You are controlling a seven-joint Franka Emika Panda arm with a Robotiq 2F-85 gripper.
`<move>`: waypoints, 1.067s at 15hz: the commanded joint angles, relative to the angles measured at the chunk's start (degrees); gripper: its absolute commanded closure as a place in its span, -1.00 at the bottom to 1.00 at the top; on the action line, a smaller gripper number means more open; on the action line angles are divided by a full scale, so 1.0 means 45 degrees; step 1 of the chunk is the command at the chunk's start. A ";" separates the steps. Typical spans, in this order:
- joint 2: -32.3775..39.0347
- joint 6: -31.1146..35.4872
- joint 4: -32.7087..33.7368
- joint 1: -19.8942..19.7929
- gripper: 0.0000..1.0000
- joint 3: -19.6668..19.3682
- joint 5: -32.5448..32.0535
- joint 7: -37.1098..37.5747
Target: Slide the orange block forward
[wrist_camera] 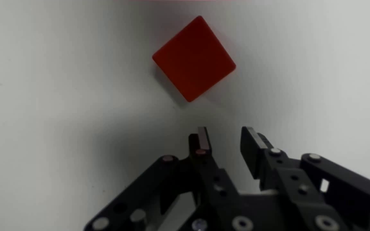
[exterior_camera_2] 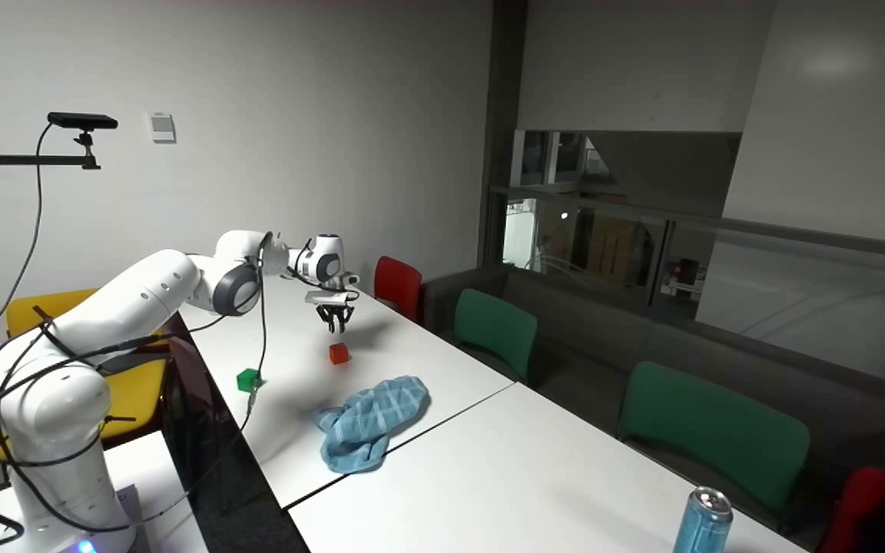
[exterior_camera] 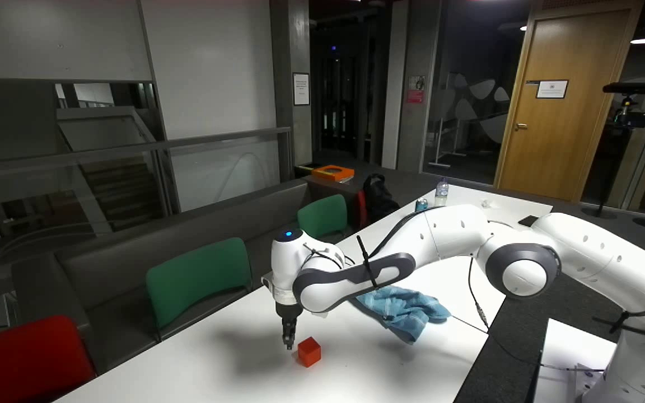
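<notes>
Jaws spread, with white tabletop (wrist_camera: pixel 228 170) showing between them, the Robotiq gripper (wrist_camera: pixel 225 138) points down just beside the red-orange cube (wrist_camera: pixel 194 59). The cube rests on the tabletop; the wrist view shows a gap between it and the gripper, and one of its corners turned toward the jaws. The gripper does not meet the tabletop.

In both exterior views a crumpled blue plaid cloth (exterior_camera_2: pixel 372 422) lies on the tabletop, apart from the cube. In an exterior view a green cube (exterior_camera_2: pixel 248 380) sits near the tabletop's edge, a blue drink can (exterior_camera_2: pixel 704 526) stands past the seam, and green chairs (exterior_camera_2: pixel 495 330) stand along the long side.
</notes>
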 commanded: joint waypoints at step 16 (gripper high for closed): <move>0.1601 -0.0681 0.3175 -0.0726 1.00 0.0059 0.0368 -0.4571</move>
